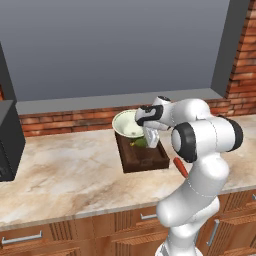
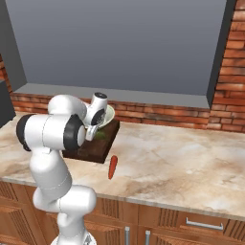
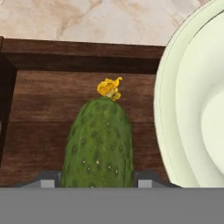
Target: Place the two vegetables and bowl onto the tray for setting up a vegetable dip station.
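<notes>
Holding the cucumber (image 3: 98, 142) between its fingers, your gripper (image 3: 97, 178) hangs just over the tray (image 3: 48, 103), beside the bowl (image 3: 192, 105) — release it there. Next comes the carrot (image 2: 113, 167) — lying on the counter (image 2: 182, 158) near the tray's front corner.

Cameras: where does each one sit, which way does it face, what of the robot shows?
Left base view: behind the arm to its left, facing forward and down at the tray, bowl and carrot; arm rises lower right.
Right base view: behind to its right, same counter; arm rises lower left.
Hand view: on the hand, looking along the gripper at the cucumber between its fingertips, over the tray.
Shared: tray, bowl and cucumber in all three views.
</notes>
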{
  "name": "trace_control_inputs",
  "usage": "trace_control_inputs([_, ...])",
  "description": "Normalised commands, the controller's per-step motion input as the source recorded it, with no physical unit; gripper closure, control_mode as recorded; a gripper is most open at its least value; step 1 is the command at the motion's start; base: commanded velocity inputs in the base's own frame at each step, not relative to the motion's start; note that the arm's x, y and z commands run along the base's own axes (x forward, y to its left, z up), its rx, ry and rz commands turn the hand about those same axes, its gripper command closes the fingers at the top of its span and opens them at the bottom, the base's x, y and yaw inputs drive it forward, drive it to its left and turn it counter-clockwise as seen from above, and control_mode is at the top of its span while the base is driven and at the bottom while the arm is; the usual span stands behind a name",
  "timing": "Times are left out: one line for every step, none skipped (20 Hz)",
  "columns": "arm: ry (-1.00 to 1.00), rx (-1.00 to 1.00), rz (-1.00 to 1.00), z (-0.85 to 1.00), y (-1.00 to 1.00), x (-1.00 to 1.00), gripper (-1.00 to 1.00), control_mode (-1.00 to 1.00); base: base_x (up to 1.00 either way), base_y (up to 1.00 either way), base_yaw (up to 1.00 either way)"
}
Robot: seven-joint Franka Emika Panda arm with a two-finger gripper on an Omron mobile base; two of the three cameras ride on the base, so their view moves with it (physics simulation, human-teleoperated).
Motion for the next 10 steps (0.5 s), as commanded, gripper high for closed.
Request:
trace_control_inputs([0.0, 0.0, 0.09, 0.0, 0.01, 0.0, 1.0, -1.0, 0.0, 0.0, 0.0])
trace_control_inputs([0.0, 0.0, 0.08, 0.0, 0.0, 0.0, 1.0, -1.0, 0.0, 0.0, 0.0])
trace_control_inputs([0.0, 0.0, 0.07, 0.0, 0.0, 0.0, 1.0, -1.0, 0.0, 0.0, 0.0])
trace_control_inputs([0.0, 0.0, 0.06, 0.0, 0.0, 0.0, 1.0, -1.0, 0.0, 0.0, 0.0])
trace_control_inputs([0.0, 0.0, 0.05, 0.0, 0.0, 0.0, 1.0, -1.0, 0.0, 0.0, 0.0])
trace_control_inputs([0.0, 0.0, 0.04, 0.0, 0.0, 0.0, 1.0, -1.0, 0.0, 0.0, 0.0])
trace_control_inputs([0.0, 0.0, 0.04, 0.0, 0.0, 0.0, 1.0, -1.0, 0.0, 0.0, 0.0])
trace_control_inputs([0.0, 0.0, 0.03, 0.0, 0.0, 0.0, 1.0, -1.0, 0.0, 0.0, 0.0])
trace_control_inputs([0.0, 0.0, 0.02, 0.0, 0.0, 0.0, -1.0, -1.0, 0.0, 0.0, 0.0])
trace_control_inputs([0.0, 0.0, 0.02, 0.0, 0.0, 0.0, -1.0, -1.0, 0.0, 0.0, 0.0])
